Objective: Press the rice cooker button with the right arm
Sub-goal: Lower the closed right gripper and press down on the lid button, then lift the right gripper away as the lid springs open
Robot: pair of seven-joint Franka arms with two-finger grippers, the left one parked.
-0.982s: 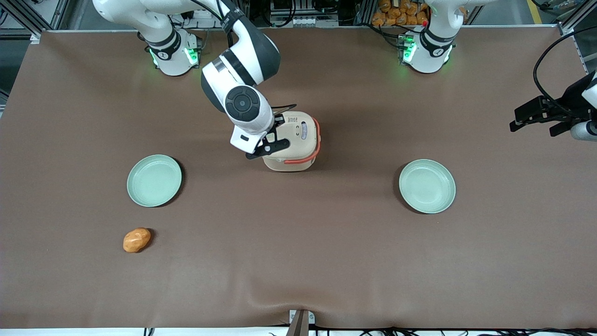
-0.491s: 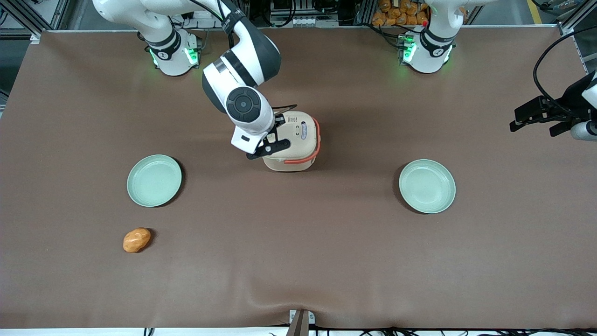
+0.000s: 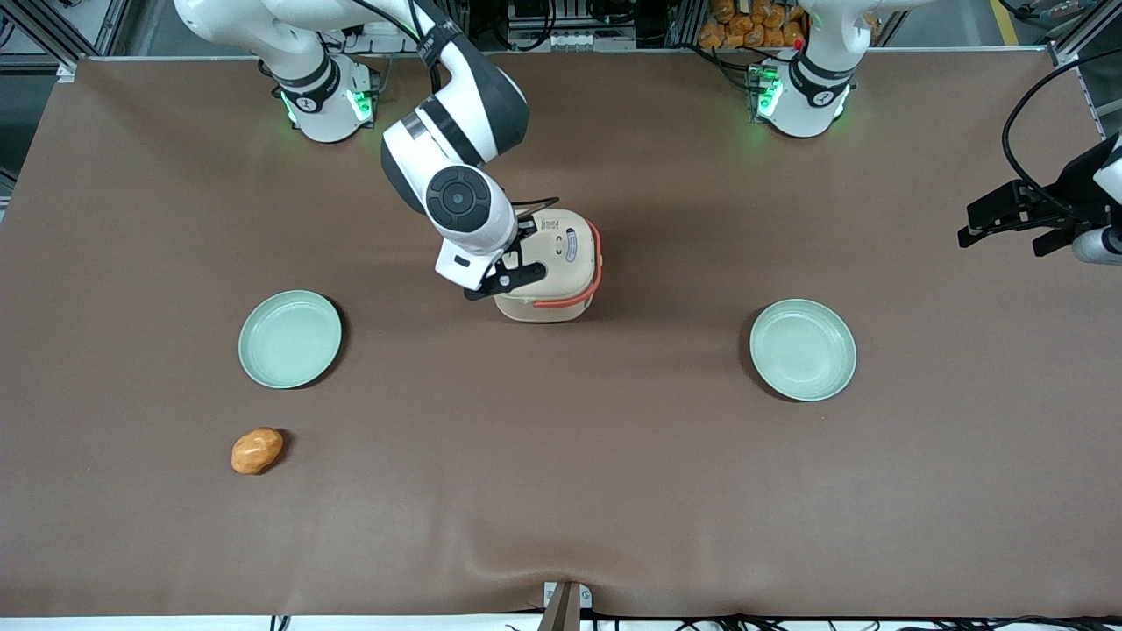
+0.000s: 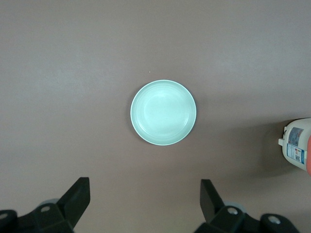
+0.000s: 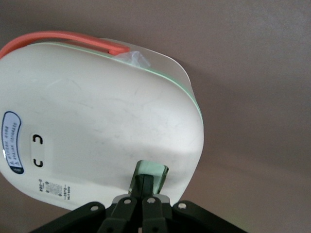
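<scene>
- Sitting near the middle of the brown table (image 3: 614, 491), the rice cooker (image 3: 556, 263) is a small beige rounded-square pot with its lid down, a thin orange-red handle band (image 3: 596, 263) and a pale green rim line under the lid.
- Labels and printed marks show on the lid; a small pale green button (image 5: 151, 171) sits at the lid's edge.
- Over that edge of the rice cooker hangs the gripper (image 5: 144, 187) of the right arm (image 3: 456, 131), its two fingers closed together with nothing between them and their tips on the green button.
- Two pale green plates flank the rice cooker, both nearer the front camera: one plate (image 3: 290, 339) toward the working arm's end, the other plate (image 3: 803, 350) toward the parked arm's end.
- An orange-brown potato-like lump (image 3: 257, 450) lies nearer the camera than the first plate.
- Only the arm's own wrist and gripper cover part of the rice cooker.
- With the rice cooker standing upright, its handle band is on the side toward the parked arm and its button edge toward the working arm.
</scene>
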